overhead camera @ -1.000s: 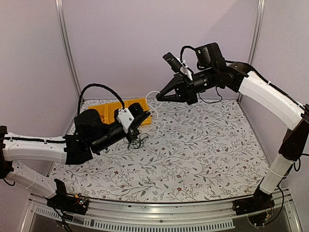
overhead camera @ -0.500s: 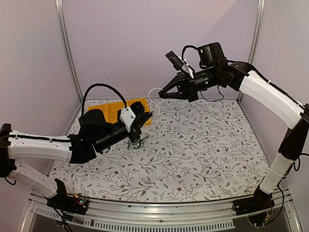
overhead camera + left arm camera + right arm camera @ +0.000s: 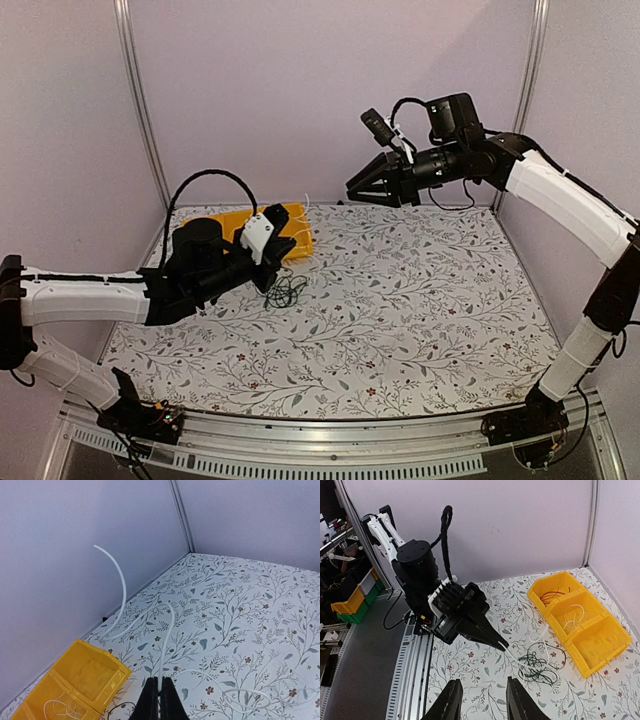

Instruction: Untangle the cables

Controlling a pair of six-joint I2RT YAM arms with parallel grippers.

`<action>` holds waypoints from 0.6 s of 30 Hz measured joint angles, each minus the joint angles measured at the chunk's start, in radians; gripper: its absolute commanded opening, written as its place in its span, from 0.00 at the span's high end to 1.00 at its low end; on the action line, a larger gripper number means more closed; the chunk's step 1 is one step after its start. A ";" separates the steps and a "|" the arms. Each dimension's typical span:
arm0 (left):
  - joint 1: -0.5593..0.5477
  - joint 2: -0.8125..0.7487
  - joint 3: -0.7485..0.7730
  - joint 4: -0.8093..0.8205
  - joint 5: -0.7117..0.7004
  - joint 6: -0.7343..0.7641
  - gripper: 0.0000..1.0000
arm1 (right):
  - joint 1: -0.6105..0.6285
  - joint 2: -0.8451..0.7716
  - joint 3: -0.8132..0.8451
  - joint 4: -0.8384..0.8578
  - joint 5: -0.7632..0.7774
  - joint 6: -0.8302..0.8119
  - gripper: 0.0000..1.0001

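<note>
My left gripper (image 3: 289,243) is shut on the whitish cable (image 3: 167,630), pinched between its fingertips (image 3: 161,682). The cable rises from them and curls up in a free arc toward the back wall, touching nothing else. A small tangle of thin black cables (image 3: 288,291) lies on the table just below and right of that gripper; the right wrist view shows the tangle (image 3: 537,666) with the white strand passing in front of it. My right gripper (image 3: 362,190) hangs high at the back of the table, open, with nothing between its fingers (image 3: 451,702).
A yellow three-compartment bin (image 3: 262,222) stands at the back left, behind my left gripper. It holds red wires in one compartment and white wires in another (image 3: 576,614). Walls close the table at back and both sides.
My right gripper has opened, let go of the white cable and drawn back to the right. The cable's freed end has sprung back toward my left gripper, which moved slightly back.
</note>
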 measured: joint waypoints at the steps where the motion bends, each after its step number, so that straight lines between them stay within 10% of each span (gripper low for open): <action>1: 0.012 0.001 0.005 -0.018 0.000 -0.015 1.00 | -0.019 -0.015 -0.027 0.003 0.006 -0.003 0.65; 11: 0.200 0.080 0.205 -0.303 -0.010 -0.142 1.00 | -0.349 -0.212 -0.510 0.150 0.042 -0.021 0.65; 18: 0.368 0.218 0.392 -0.500 0.028 -0.162 1.00 | -0.369 -0.291 -0.750 0.243 0.085 -0.061 0.64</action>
